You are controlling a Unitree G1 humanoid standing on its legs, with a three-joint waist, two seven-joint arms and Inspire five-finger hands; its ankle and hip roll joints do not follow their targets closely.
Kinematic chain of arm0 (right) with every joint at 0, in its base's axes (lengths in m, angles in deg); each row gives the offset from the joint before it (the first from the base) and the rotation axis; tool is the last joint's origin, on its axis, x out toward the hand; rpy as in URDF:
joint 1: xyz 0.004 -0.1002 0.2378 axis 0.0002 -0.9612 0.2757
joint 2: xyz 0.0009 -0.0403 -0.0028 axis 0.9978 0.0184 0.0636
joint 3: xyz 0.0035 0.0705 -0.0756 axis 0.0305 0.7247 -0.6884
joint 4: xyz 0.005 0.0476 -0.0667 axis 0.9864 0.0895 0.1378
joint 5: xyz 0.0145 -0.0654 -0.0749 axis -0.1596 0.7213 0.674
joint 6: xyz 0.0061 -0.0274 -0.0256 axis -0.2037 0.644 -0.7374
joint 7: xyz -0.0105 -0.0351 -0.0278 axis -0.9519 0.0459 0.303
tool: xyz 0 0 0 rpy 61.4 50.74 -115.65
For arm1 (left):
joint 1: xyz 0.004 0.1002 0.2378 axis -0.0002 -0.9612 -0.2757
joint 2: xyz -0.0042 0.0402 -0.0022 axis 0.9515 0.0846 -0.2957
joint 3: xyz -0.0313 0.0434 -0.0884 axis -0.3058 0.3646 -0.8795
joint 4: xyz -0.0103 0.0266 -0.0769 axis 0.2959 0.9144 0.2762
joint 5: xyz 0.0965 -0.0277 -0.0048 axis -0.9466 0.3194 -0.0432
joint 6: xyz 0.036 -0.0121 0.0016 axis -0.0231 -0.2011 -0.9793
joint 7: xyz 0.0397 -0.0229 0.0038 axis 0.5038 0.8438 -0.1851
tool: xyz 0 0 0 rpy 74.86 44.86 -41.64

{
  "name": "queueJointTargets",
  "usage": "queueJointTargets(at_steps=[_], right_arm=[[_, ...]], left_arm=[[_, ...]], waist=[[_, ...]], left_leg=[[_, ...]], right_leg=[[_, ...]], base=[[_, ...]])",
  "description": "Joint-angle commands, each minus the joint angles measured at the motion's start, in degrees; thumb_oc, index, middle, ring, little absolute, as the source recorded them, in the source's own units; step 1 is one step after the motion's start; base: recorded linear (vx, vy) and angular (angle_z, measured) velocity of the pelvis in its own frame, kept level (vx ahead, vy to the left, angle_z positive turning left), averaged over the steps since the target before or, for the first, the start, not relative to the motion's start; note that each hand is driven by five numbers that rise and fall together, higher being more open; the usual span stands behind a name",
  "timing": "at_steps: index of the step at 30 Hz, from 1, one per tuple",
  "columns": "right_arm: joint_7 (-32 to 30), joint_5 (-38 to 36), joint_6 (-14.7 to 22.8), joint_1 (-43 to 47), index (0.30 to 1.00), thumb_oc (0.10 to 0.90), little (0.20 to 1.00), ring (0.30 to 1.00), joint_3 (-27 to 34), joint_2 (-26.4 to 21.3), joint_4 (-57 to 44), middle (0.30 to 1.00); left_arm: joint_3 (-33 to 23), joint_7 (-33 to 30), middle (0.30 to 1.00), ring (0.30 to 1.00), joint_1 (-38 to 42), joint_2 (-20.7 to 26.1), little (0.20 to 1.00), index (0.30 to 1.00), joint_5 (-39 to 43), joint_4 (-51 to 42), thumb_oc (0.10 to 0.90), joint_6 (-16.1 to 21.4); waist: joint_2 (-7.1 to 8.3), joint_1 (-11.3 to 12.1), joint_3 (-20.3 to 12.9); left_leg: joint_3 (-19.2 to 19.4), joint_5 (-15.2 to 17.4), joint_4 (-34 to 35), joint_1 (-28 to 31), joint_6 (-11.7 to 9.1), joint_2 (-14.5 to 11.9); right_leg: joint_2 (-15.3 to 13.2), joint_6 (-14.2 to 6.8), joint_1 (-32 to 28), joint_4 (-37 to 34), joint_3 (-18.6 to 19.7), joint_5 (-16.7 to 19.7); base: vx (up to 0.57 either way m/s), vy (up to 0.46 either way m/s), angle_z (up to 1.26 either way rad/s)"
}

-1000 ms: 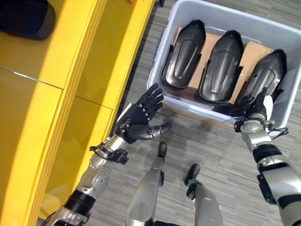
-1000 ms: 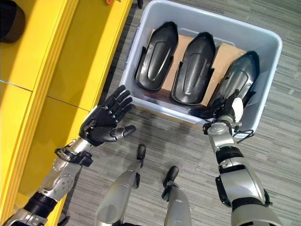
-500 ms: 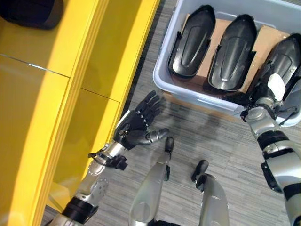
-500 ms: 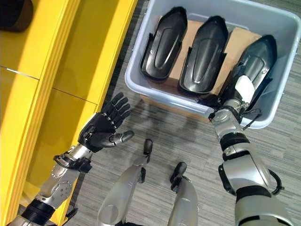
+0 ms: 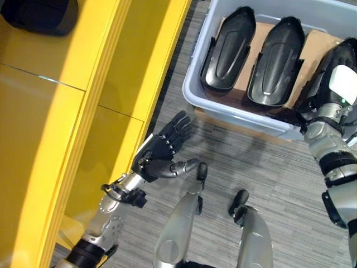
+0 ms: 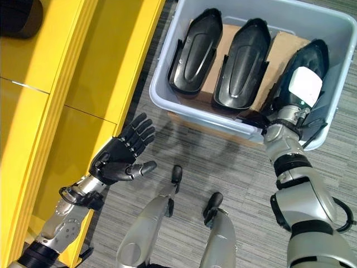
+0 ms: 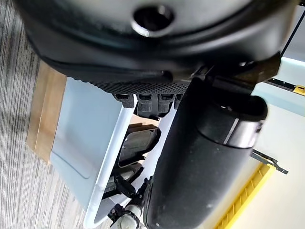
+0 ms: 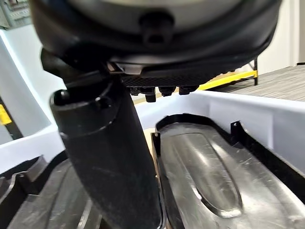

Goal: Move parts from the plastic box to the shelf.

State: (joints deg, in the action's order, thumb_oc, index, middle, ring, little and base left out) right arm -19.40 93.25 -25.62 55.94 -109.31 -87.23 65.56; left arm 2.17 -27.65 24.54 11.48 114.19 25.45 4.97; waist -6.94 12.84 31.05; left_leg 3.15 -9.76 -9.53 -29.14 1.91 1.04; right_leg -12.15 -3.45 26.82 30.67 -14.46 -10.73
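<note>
My right hand (image 6: pixel 301 89) hovers, fingers straight and apart, over the rightmost of three long black moulded plastic parts (image 6: pixel 295 78) in the pale grey plastic box (image 6: pixel 167 100), lengthwise away from me. My left hand (image 5: pixel 159 159) waits open outside the box.

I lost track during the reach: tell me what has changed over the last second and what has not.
The right hand has gone further into the grey plastic box, now above the rightmost black moulded part; no grip is visible yet. The camera shifted too. The left hand stays open, palm facing inward, over the floor beside the yellow shelf. All three parts remain in the box.
</note>
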Motion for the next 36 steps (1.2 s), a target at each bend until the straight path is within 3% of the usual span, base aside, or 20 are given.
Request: queueJointTargets(at_steps=[1, 5, 8, 14, 19, 20, 24, 25, 28, 32, 33, 35, 36], right_arm=[[-1.1, 2.4, 7.6, 10.0, 1.0, 0.9, 1.0, 1.0, -5.2, -8.6, -7.7, 1.0], [-0.5, -0.5, 6.9, 11.0, 1.0, 0.9, 1.0, 1.0, -5.5, -8.1, -11.1, 1.0], [-5.6, -7.2, 0.7, 9.6, 1.0, 0.9, 1.0, 1.0, -1.2, -6.5, -13.3, 1.0], [-3.6, -19.8, -5.8, 5.2, 1.0, 0.9, 1.0, 1.0, 7.0, -0.8, -9.5, 1.0], [-2.9, -29.5, -4.8, 5.5, 1.0, 0.9, 1.0, 1.0, 8.1, 0.9, -4.0, 1.0], [-0.4, -36.5, -1.6, 5.5, 1.0, 0.9, 1.0, 1.0, 8.6, 1.5, -3.5, 1.0], [4.8, -35.5, 0.5, 3.2, 1.0, 0.9, 1.0, 1.0, 10.7, 1.0, -5.2, 1.0], [6.0, -35.5, 0.4, 1.9, 1.0, 0.9, 1.0, 1.0, 10.9, 0.5, -6.0, 1.0], [10.0, -37.9, 1.2, -2.0, 1.0, 0.9, 1.0, 1.0, 13.1, 0.3, -8.0, 1.0], [13.0, -37.7, 2.1, -2.5, 1.0, 0.9, 1.0, 1.0, 13.5, 0.4, -7.8, 1.0], [13.3, -37.7, 2.8, -1.5, 1.0, 0.9, 1.0, 1.0, 13.0, 0.3, -7.4, 1.0], [13.4, -37.6, 2.7, 3.3, 1.0, 0.9, 1.0, 1.0, 10.0, 1.3, -6.4, 1.0], [13.2, -37.1, 2.3, 3.8, 1.0, 0.9, 1.0, 1.0, 9.5, 2.4, -6.0, 1.0]], left_arm=[[-0.3, 3.0, 1.0, 1.0, 1.0, -0.5, 1.0, 1.0, 4.0, -8.3, 0.9, 5.3], [-0.3, 2.9, 1.0, 1.0, 0.6, -0.9, 1.0, 1.0, 3.4, -8.4, 0.9, 5.4], [-0.1, 2.7, 1.0, 1.0, 0.3, -1.1, 1.0, 1.0, 3.4, -8.9, 0.9, 5.5], [0.3, 1.3, 1.0, 1.0, 0.9, -2.7, 1.0, 1.0, 3.2, -9.7, 0.9, 4.6], [1.5, -0.2, 1.0, 1.0, 3.0, -3.8, 1.0, 1.0, 3.5, -8.5, 0.9, 4.9], [1.7, -0.4, 1.0, 1.0, 3.3, -4.5, 1.0, 1.0, 3.4, -8.3, 0.9, 4.9], [1.5, -0.7, 1.0, 1.0, 2.6, -4.8, 1.0, 1.0, 3.5, -8.6, 0.9, 3.8], [1.3, -0.3, 1.0, 1.0, 1.9, -4.6, 1.0, 1.0, 3.7, -8.7, 0.9, 3.4], [1.2, 1.4, 1.0, 1.0, 0.4, -4.1, 1.0, 1.0, 2.6, -8.7, 0.9, 1.4], [2.8, 1.7, 1.0, 1.0, 0.9, -4.1, 1.0, 1.0, 0.3, -8.2, 0.9, 0.2], [3.1, 1.1, 1.0, 1.0, 1.4, -3.9, 1.0, 1.0, -0.1, -8.0, 0.9, 1.0], [4.1, -1.1, 1.0, 1.0, 3.1, -2.0, 1.0, 1.0, 2.5, -6.6, 0.9, 5.2], [4.4, -1.5, 1.0, 1.0, 3.3, -1.8, 1.0, 1.0, 1.8, -6.3, 0.9, 6.1]], waist=[[-3.0, 0.1, -1.3], [-2.91, 0.1, -1.3], [-3.01, -0.5, -1.3], [-3.1, -1.0, -1.3], [-2.62, -1.2, -1.3], [-2.29, -1.1, -1.3], [-1.2, -1.2, -1.3], [-0.47, -1.1, -1.3], [0.62, -0.9, -1.3], [1.18, -1.5, -1.3], [1.22, -1.9, -1.3], [3.14, -4.6, -1.3], [3.31, -5.0, -1.3]], left_leg=[[2.0, 8.3, -3.2, 1.7, -0.8, 0.4], [2.1, 8.3, -3.0, 1.9, -0.8, 0.3], [2.4, 8.8, -3.2, 2.5, -0.9, 0.3], [2.5, 9.8, -3.7, 2.6, -1.0, 0.2], [2.9, 11.0, -5.2, 2.7, -0.9, 0.0], [3.1, 11.4, -5.7, 3.0, -0.7, -0.1], [3.3, 13.9, -9.8, 3.9, 0.2, -0.1], [3.0, 16.2, -11.6, 5.0, 0.3, 0.4], [2.6, 18.7, -14.9, 6.5, 2.0, 1.0], [2.5, 20.1, -16.5, 7.0, 2.1, 0.9], [3.0, 18.7, -15.9, 6.1, 2.1, 0.5], [3.7, 19.2, -13.8, 6.3, 1.0, 0.0], [3.6, 20.1, -13.6, 6.9, 0.9, -0.7]], right_leg=[[2.8, 1.7, 0.0, 1.2, 0.7, -0.2], [2.9, 1.9, 0.0, 1.3, 0.7, -0.3], [3.0, 2.0, -0.2, 1.5, 1.1, -0.5], [3.0, 2.2, 0.1, 0.8, 1.7, -0.3], [2.8, 2.2, -0.1, 0.5, 1.8, -0.1], [2.6, 2.2, -0.5, 0.2, 2.1, 0.1], [1.5, 2.7, -2.4, 3.3, 2.4, -1.7], [1.0, 2.5, -4.2, 5.1, 3.0, -3.9], [-0.6, 3.0, -6.4, 11.7, 4.0, -3.6], [-1.0, 2.0, -5.4, 8.5, 4.8, -0.7], [-0.8, 1.6, -4.4, 2.7, 4.6, 3.4], [-1.2, -4.0, -2.0, -16.0, 8.3, 17.1], [-1.1, -4.7, -1.0, -17.7, 9.1, 19.4]], base=[[0.02, -0.034, -0.02], [0.0, -0.008, -0.01], [0.01, 0.005, 0.01], [0.02, 0.058, -0.07], [0.06, 0.099, -0.05], [0.11, 0.167, -0.16], [0.16, 0.216, -0.16], [0.25, 0.126, 0.11], [0.21, 0.025, 0.1], [0.05, -0.064, 0.15], [-0.07, -0.211, 0.03], [-0.05, -0.324, -0.03], [0.0, -0.419, 0.0]])
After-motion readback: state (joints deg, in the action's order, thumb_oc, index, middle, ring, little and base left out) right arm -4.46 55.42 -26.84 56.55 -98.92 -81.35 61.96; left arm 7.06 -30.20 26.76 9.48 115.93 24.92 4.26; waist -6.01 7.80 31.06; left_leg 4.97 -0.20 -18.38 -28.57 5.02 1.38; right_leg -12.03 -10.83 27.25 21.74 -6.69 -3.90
